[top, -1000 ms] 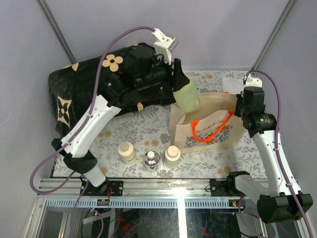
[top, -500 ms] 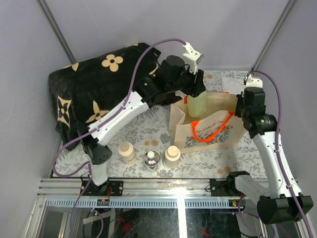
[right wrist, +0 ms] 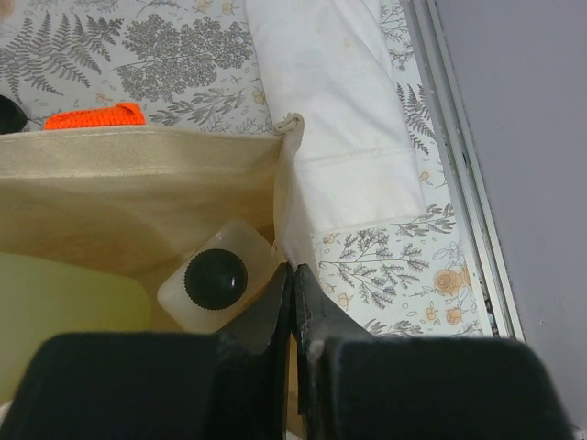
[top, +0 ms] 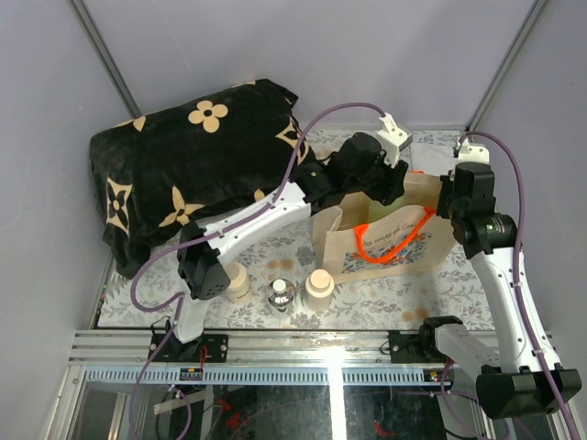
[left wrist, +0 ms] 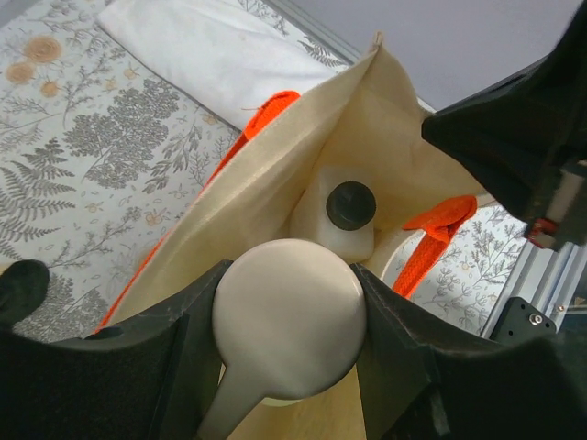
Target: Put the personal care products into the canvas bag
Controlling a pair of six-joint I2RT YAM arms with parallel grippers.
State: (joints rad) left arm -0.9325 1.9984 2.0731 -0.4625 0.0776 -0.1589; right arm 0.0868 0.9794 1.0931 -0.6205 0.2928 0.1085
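Beige canvas bag [top: 394, 240] stands open. Left gripper [left wrist: 289, 321] hugs pale green bottle [right wrist: 69, 316] at cap, low in bag mouth. Right gripper [right wrist: 293, 312] pinches bag rim tight. White bottle [right wrist: 217, 275] inside bag. Cream bottle [top: 235, 280], clear round bottle [top: 281, 293], second cream bottle [top: 319, 287] in front, outside.

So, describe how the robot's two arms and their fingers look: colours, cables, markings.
The left arm and right arm have white shells between black joint housings. A purple cable loops along each. A white bracket sits at the left wrist. The fingers are black and blocky.
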